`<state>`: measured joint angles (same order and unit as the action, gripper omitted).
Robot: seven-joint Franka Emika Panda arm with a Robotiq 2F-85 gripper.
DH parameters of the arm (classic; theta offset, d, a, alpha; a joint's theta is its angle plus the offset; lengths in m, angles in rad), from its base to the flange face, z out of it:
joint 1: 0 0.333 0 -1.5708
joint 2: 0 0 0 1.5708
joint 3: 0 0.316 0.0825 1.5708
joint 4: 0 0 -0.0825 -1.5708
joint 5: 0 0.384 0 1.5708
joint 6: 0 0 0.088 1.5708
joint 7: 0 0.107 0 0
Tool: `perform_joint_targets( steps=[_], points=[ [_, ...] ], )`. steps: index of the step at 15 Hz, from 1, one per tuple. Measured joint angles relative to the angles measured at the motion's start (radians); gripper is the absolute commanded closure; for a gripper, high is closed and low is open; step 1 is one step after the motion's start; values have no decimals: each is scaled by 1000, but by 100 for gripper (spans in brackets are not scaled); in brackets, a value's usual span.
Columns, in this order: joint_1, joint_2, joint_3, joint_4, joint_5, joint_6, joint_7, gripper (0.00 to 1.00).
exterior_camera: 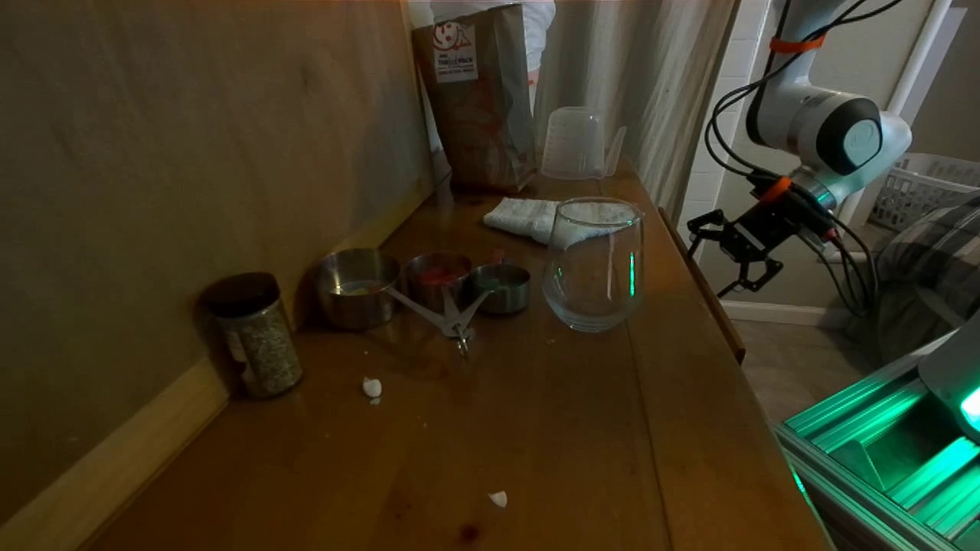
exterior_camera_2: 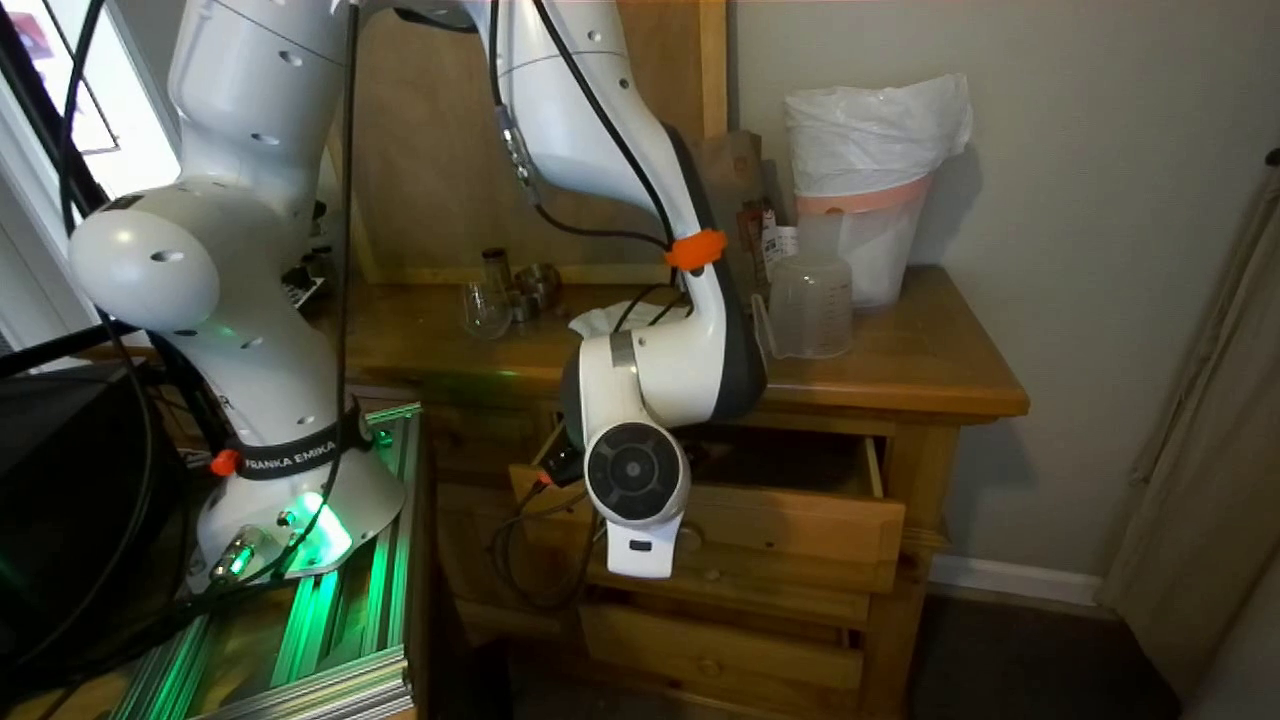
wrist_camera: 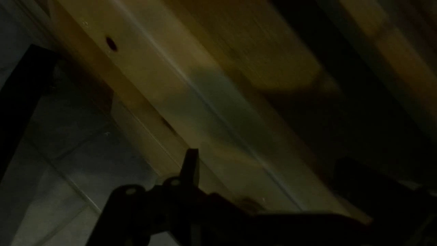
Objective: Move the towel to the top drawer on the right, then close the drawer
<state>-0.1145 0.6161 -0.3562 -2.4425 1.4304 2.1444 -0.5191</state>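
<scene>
The whitish towel point(exterior_camera: 524, 217) lies on the wooden dresser top behind the glass. It shows partly behind the arm in an exterior view point(exterior_camera_2: 598, 320). The top drawer point(exterior_camera_2: 800, 530) is pulled out, its inside dark. Its front edge also shows in an exterior view point(exterior_camera: 712, 306) and slants across the wrist view point(wrist_camera: 211, 102). My gripper point(exterior_camera: 706, 274) is open and empty beside that edge. In the wrist view, the drawer front lies between the spread fingers point(wrist_camera: 268, 157). I cannot tell whether they touch it. The gripper is mostly hidden behind the wrist in an exterior view.
A stemless glass point(exterior_camera: 593, 275), metal measuring cups point(exterior_camera: 358, 291) and a spice jar point(exterior_camera: 260, 344) stand on the dresser top point(exterior_camera: 459, 459). A paper bag point(exterior_camera: 482, 107), a plastic pitcher point(exterior_camera: 574, 145) and a lined bin point(exterior_camera_2: 870, 190) stand farther along. A lower drawer point(exterior_camera_2: 720, 655) is partly out.
</scene>
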Motion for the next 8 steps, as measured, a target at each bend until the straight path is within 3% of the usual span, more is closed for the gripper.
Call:
perform_joint_targets(
  steps=[4,8],
  points=[
    [-4,-10,24,-1,-7,42,-16,0],
    [57,-114,59,-62,-85,236,-22,0]
  ],
)
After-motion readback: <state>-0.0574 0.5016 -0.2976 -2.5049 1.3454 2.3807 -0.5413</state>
